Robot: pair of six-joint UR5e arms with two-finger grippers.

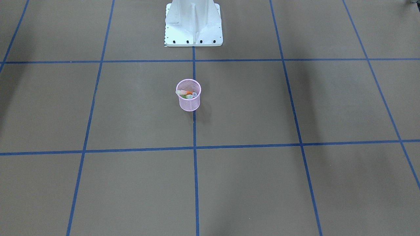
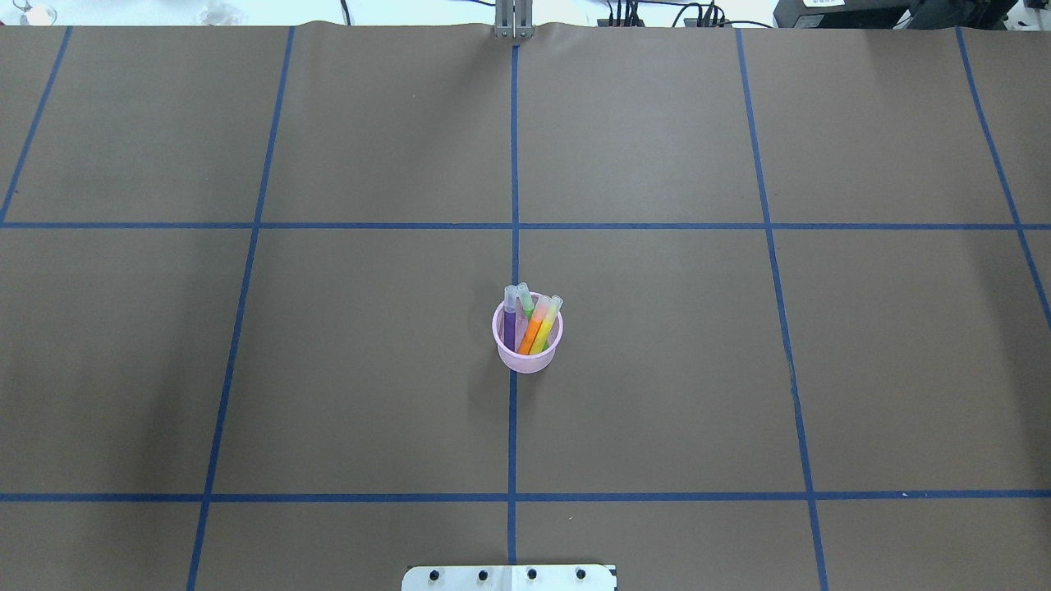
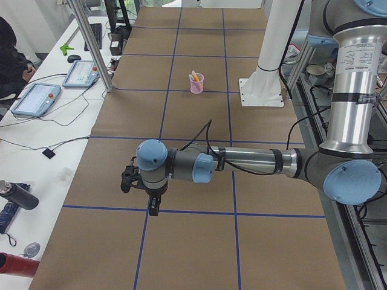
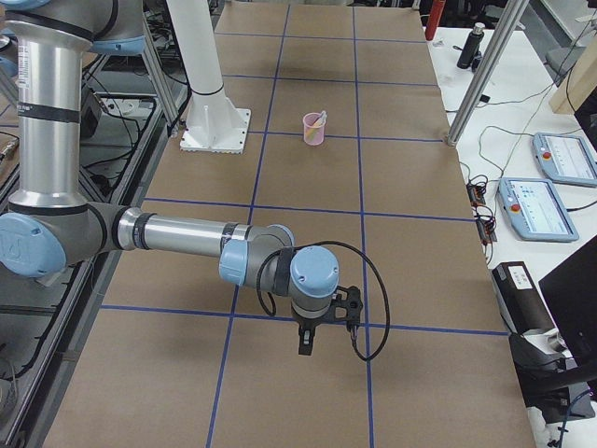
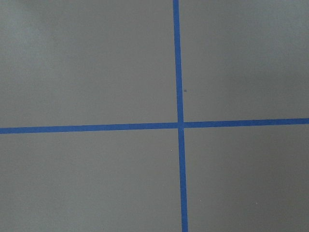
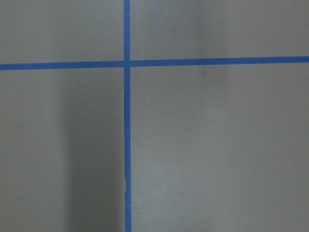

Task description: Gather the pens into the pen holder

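Small round pink wire-mesh pen holder [image 2: 526, 361] is seen upright near the middle of the brown paper-covered table [image 2: 369, 369], standing on the centre blue tape line [image 2: 512, 435], in front of the white robot base [image 1: 193, 28]. All pens are held inside it, leaning toward the far rim with pale cap ends up: slim purple pen [image 2: 509, 327] on the holder's left side, orange pen [image 2: 532, 332] in the middle, yellow-green pen [image 2: 544, 331] touching the orange one. One more pale green cap end [image 2: 525, 300] is seen between purple and orange; its body is hidden.

Left gripper [image 3: 153, 209] is shown only in the exterior left view, pointed down over a tape crossing, well apart from the holder; wide or narrow cannot be told. Right gripper [image 4: 305, 343] is shown only in the exterior right view, likewise pointed down and well apart; its spread cannot be told. Only paper and tape are seen by both wrist cameras
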